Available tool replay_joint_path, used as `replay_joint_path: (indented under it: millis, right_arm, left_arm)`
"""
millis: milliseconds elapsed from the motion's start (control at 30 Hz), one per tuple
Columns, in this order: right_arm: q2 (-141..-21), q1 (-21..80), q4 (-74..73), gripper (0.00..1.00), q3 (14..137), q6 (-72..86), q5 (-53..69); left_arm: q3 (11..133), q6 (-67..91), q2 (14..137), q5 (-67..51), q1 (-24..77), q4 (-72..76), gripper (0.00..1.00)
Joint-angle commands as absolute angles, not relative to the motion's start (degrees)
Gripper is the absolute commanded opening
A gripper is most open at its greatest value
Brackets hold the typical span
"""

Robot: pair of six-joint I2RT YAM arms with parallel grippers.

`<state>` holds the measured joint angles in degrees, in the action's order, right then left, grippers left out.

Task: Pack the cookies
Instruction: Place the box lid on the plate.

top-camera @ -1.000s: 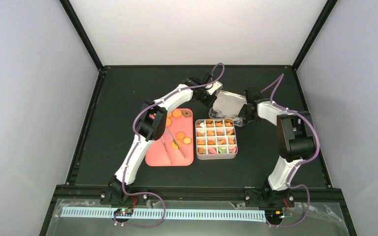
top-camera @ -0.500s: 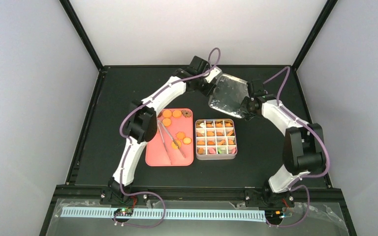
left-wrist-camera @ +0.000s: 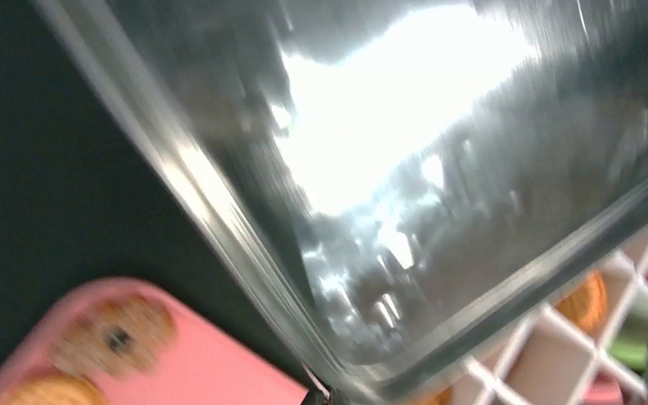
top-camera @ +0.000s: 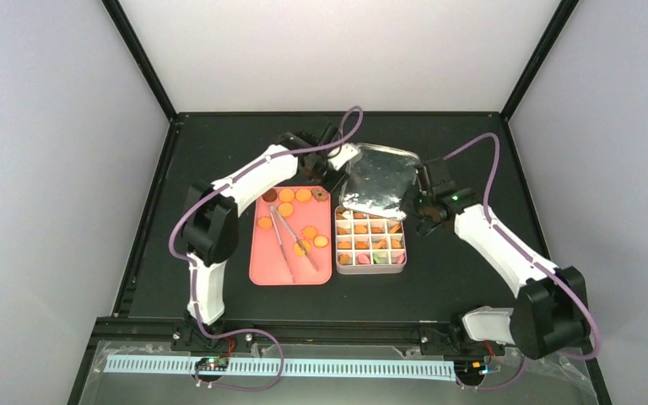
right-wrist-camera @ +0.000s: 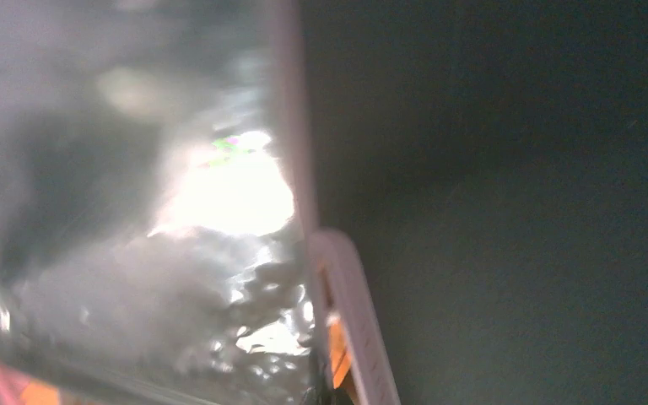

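both wrist views are blurred and mostly filled by the shiny lid (left-wrist-camera: 405,169); no fingers are made out there. from above, the left gripper (top-camera: 343,160) is seen clamped on the lid's left edge, and the right gripper (top-camera: 416,205) on its near right corner. the tin's (top-camera: 371,268) far row is partly hidden under the tilted lid. cookies (top-camera: 361,229) are noted in the tin's cells, with more on the pink tray (top-camera: 270,266) around the tongs (top-camera: 291,245). bare table (top-camera: 464,270) is left to the right of the tin.
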<state>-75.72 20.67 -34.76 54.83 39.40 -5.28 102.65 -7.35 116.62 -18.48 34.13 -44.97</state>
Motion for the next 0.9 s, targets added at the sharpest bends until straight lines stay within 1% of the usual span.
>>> replay_joint_path:
  millis: [0, 200, 567, 700, 733, 767, 833, 867]
  right_arm:
    - [-70.19, 23.73, -31.55, 0.01, 50.96, 43.95, -1.89]
    - [-67.73, 25.44, -30.36, 0.01, 44.36, 46.68, 0.21]
    - [-61.03, 26.70, -30.99, 0.01, 35.57, 47.47, 0.55]
    - [-60.37, 28.66, -31.30, 0.01, 33.67, 47.34, -0.02]
    - [-60.34, 29.04, -31.50, 0.01, 33.32, 47.29, -0.19]
    - [-60.25, 29.35, -31.84, 0.01, 33.07, 47.43, -0.32]
    - [-59.50, 29.85, -32.32, 0.01, 32.52, 47.63, -0.71]
    - [-58.75, 29.94, -32.64, 0.01, 32.38, 47.77, -0.89]
  left_arm:
    - [91.43, -6.27, 110.15, -23.07, 35.86, -46.73, 0.02]
    - [82.82, -5.91, 107.61, -23.52, 37.19, -46.19, 0.02]
    - [77.72, -7.90, 104.61, -24.26, 37.35, -46.67, 0.02]
    - [77.09, -9.45, 103.41, -26.41, 37.30, -48.81, 0.02]
    - [77.12, -9.98, 102.95, -26.81, 37.34, -49.60, 0.05]
    - [77.20, -10.67, 102.25, -26.95, 37.31, -50.41, 0.15]
    - [77.17, -11.40, 101.16, -26.35, 37.35, -51.24, 0.40]
    - [77.09, -11.50, 100.69, -25.96, 37.33, -51.17, 0.48]
